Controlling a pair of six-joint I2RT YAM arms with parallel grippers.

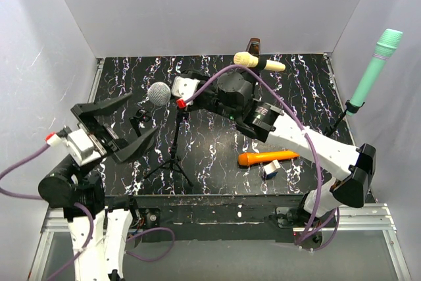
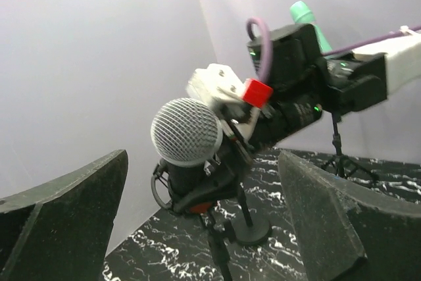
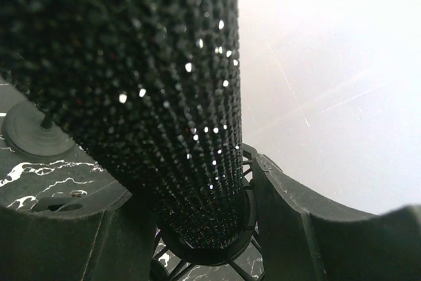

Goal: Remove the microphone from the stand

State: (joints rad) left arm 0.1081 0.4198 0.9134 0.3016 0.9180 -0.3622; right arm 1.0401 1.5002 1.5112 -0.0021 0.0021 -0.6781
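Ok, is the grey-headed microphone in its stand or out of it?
In. The microphone sits in the clip on top of the tripod stand, and the right wrist view shows its body running into that ring.

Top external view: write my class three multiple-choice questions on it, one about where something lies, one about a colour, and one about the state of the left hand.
1. Where is the orange microphone?
A) upright on a stand
B) lying on the table
C) leaning on the back wall

2. What colour is the far-right microphone?
A) red
B) blue
C) green

3. How is the left hand?
A) open, holding nothing
B) shut on a cable
C) shut on a stand leg

Answers:
1 B, it lies flat on the dark marbled top near the front edge.
2 C, its head and body are mint green.
3 A, its fingers stand wide apart and touch nothing.
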